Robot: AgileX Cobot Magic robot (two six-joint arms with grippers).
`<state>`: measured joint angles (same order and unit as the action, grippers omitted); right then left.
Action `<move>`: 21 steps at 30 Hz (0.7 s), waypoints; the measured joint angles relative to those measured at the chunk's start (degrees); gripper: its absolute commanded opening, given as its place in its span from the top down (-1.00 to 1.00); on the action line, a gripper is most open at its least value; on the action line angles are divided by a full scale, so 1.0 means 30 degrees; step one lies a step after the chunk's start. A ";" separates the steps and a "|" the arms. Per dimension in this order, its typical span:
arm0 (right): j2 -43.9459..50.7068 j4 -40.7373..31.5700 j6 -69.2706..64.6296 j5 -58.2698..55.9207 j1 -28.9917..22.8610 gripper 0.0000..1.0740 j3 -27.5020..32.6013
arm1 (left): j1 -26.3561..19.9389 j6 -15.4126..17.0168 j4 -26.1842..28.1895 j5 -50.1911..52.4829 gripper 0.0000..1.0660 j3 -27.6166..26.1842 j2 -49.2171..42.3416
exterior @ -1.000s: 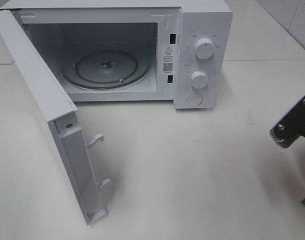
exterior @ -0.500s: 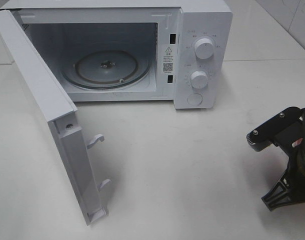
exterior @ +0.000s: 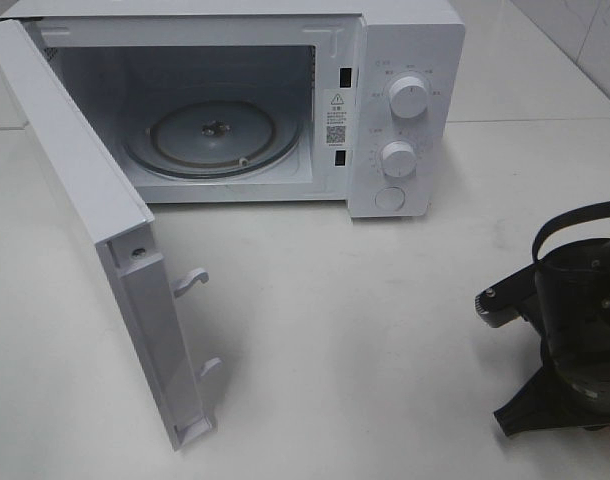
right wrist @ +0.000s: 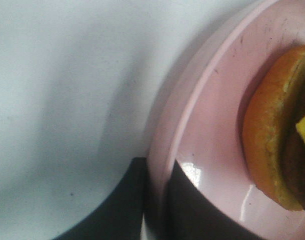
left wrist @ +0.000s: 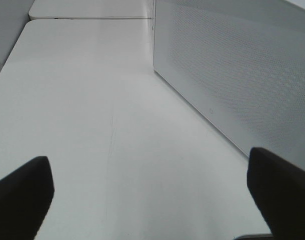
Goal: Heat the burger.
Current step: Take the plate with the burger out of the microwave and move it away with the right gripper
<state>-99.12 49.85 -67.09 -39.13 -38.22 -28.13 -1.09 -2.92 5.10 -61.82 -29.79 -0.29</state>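
A white microwave oven (exterior: 405,110) stands at the back of a white table (exterior: 365,330), its door (exterior: 95,230) swung wide open toward the left. Inside the cavity lies a round glass turntable (exterior: 213,135) with nothing on it. Two white dials (exterior: 408,97) sit one above the other on the control panel, with a round button below them.

At the right edge of the high view, the black right arm (exterior: 575,330) hangs low over the table; its gripper tips and load are hidden there.

The right wrist view shows what the high view does not: a pink plate (right wrist: 212,145) with its rim pinched between the dark fingers (right wrist: 187,210) of the right gripper (right wrist: 157,200), one finger under the rim and one over it. On the plate rests the burger (right wrist: 272,130), seen only partly, with its golden-brown bun, a dark patty and a bit of yellow cheese.

The left wrist view shows the left gripper (left wrist: 152,195) with its two black fingertips (left wrist: 22,192) spread wide apart, holding nothing, over bare table beside the microwave's open door
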 measured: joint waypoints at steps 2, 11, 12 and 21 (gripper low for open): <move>-0.0038 0.0248 -0.0382 -0.0172 0.0000 0.68 -0.0306 | 0.0000 0.0000 0.0000 0.0000 -0.84 0.0000 0.0000; -0.0038 0.0764 -0.0439 -0.0688 0.0000 0.17 -0.1089 | 0.0000 0.0000 0.0000 0.0000 -0.84 0.0000 0.0000; -0.0038 0.0783 -0.0439 -0.0821 0.0000 0.13 -0.1089 | 0.0000 0.0000 0.0000 0.0000 -0.84 0.0000 0.0000; -0.0038 0.0019 0.1031 -0.2005 0.0000 0.04 -0.1203 | 0.0000 0.0000 0.0000 0.0000 -0.84 0.0000 0.0000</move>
<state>-99.24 49.90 -64.00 -45.15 -38.22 -31.74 -1.09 -2.92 5.10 -61.82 -29.79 -0.29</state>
